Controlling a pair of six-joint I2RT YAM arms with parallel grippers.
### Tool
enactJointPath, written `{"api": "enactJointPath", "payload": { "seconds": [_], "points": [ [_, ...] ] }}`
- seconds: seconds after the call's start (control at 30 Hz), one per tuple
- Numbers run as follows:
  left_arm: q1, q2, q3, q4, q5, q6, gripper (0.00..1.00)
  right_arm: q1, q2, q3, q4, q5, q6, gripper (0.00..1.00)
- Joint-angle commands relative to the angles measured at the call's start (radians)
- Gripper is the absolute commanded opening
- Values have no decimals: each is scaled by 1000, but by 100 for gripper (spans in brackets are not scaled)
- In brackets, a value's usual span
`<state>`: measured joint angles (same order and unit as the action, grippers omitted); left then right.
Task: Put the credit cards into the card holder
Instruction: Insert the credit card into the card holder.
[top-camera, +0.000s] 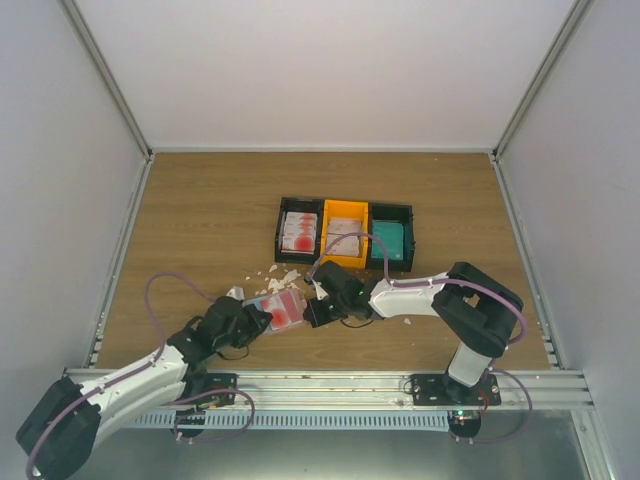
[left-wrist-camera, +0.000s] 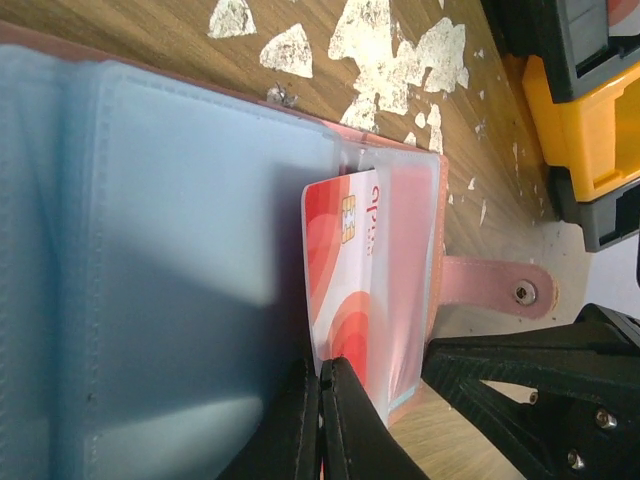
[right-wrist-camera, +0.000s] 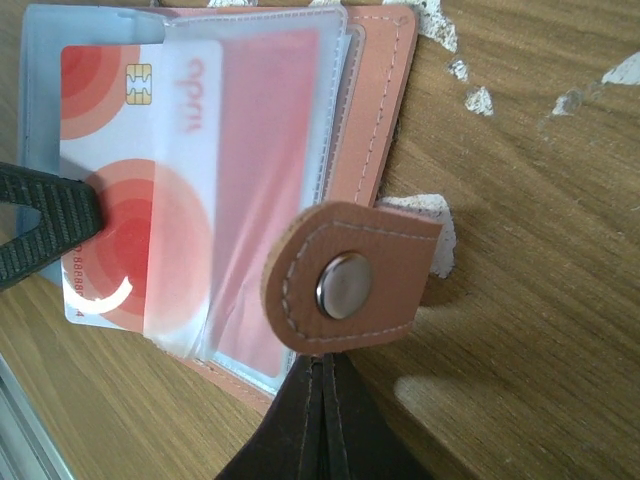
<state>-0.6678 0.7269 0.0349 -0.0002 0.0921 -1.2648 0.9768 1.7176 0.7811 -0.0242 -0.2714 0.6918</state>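
Left wrist view: left gripper (left-wrist-camera: 320, 375) pinches card (left-wrist-camera: 345, 270), half inside holder (left-wrist-camera: 150, 250) sleeve, table (left-wrist-camera: 150, 30) middle toward near edge. Right gripper (right-wrist-camera: 322, 375) closed at strap (right-wrist-camera: 345, 240). You: push card straight, hold holder pinned.

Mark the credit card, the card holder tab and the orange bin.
credit card (right-wrist-camera: 135, 185): right wrist view, lower red circle print.
card holder tab (right-wrist-camera: 343, 285): right wrist view, metal snap.
orange bin (left-wrist-camera: 585, 135): left wrist view, outer wall.
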Motion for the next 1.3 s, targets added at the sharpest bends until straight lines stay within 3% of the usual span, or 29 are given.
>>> {"api": "enactJointPath", "payload": {
  "seconds": [0.0,0.47,0.93,1.07,1.27],
  "points": [
    [-6,73,-12,-7,-24,13,0,11,63,-18,-77,8,-14,1],
    [-30,245,27,122,26,80,0,11,64,-23,-65,-2,-18,0],
    [-47,428,100,183,64,176,9,11,40,-29,-83,44,-3,1],
    [-47,386,124,85,46,203,17,10,-8,-37,-108,106,19,1],
    [-47,305,175,-99,32,236,41,9,-40,-37,-130,151,40,1]
  ]
}}
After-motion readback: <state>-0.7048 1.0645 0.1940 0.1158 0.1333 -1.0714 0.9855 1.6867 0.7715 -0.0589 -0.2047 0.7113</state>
